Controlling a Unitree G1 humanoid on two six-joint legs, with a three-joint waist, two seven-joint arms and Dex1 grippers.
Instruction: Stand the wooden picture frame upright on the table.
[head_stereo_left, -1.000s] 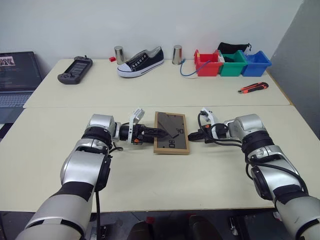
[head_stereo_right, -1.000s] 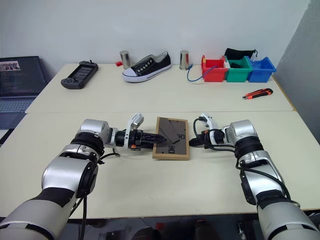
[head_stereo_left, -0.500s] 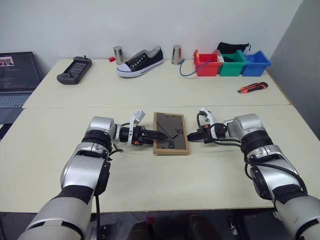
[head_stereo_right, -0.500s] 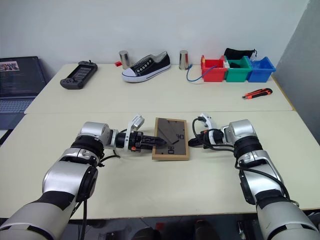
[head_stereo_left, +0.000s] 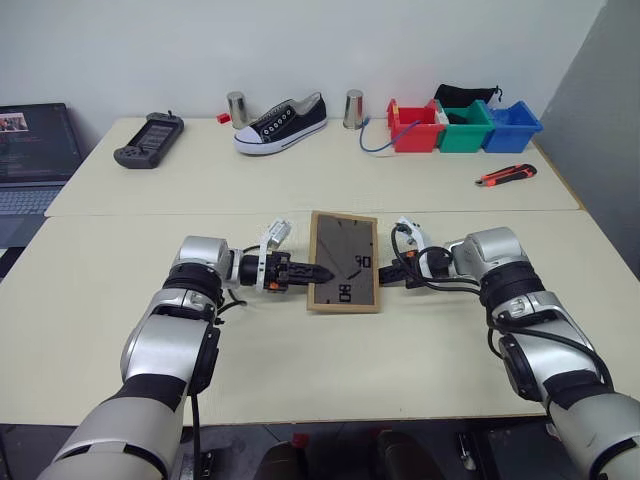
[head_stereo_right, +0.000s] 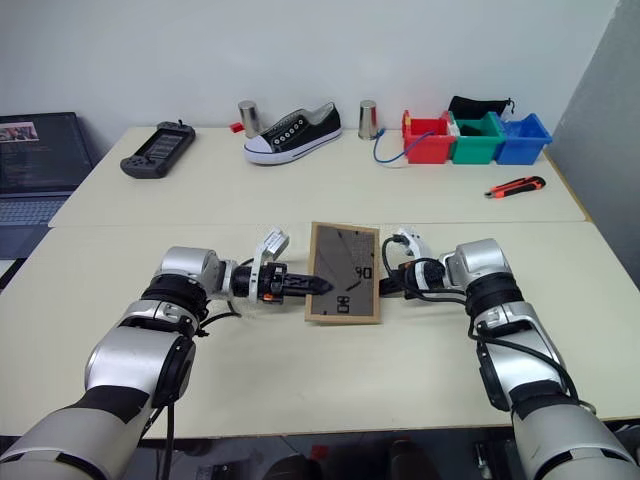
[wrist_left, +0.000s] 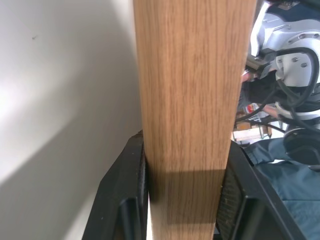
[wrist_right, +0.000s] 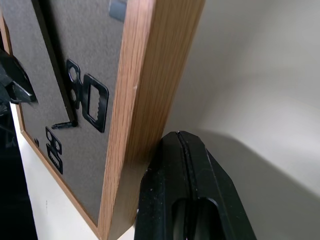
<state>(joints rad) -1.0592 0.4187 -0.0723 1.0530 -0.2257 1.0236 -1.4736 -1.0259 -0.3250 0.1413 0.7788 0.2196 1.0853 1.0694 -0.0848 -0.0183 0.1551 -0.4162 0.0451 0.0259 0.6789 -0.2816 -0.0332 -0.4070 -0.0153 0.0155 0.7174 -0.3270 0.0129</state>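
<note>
While the left gripper pinches the picture frame at its 9 o'clock edge, the shut right gripper presses at 3 o'clock. Mid-table, the frame looks light, stiff, maybe breakable; hold its wooden edges.

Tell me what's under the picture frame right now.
The wooden picture frame is tilted up, grey back showing, near edge on the table. Left pincer clamps its edge; right pincer, shut, touches the opposite edge. The underside is hidden.
</note>
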